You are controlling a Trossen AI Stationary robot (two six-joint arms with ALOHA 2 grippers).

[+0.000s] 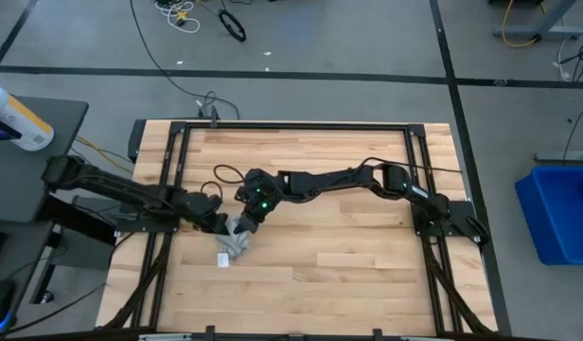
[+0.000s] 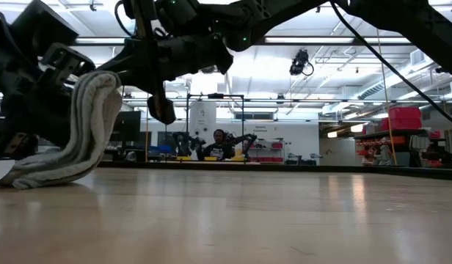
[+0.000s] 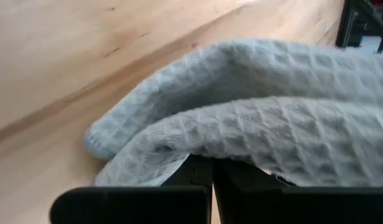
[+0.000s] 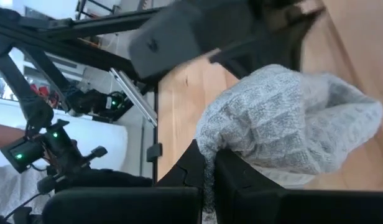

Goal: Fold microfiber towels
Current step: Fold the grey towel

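The grey-blue microfiber towel (image 1: 238, 242) is bunched into a small heap left of the table's middle. Its white tag (image 1: 222, 258) lies on the wood on the heap's near side. My left gripper (image 1: 222, 225) reaches in from the table's left and is shut on the towel's upper part. My right gripper (image 1: 246, 224) reaches across from the table's right and is shut on the towel right beside it. In the low view the towel (image 2: 75, 139) hangs down in a thick roll, with its lower end (image 2: 35, 174) on the table. My left gripper is shut on a folded-over part of the towel (image 3: 198, 146), several layers thick, which lies over its fingertips. It comes in slanting down from the table's left. The towel's upper part is raised and its lower end rests on the wood. My right gripper is shut on a bunched fold of the towel (image 4: 241, 149) that bulges over its fingertips; a thin edge (image 4: 208, 180) runs down between the fingers. It comes in slanting down from the table's right. The fold is held up and the towel's lower end lies on the table.
The wooden table (image 1: 348, 256) is framed by black rails (image 1: 291, 125) along its far edge and sides. A blue bin (image 1: 561, 213) stands on the floor to the right and a side stand with a bottle (image 1: 17, 118) to the left. A person (image 2: 219, 143) sits far behind the table.
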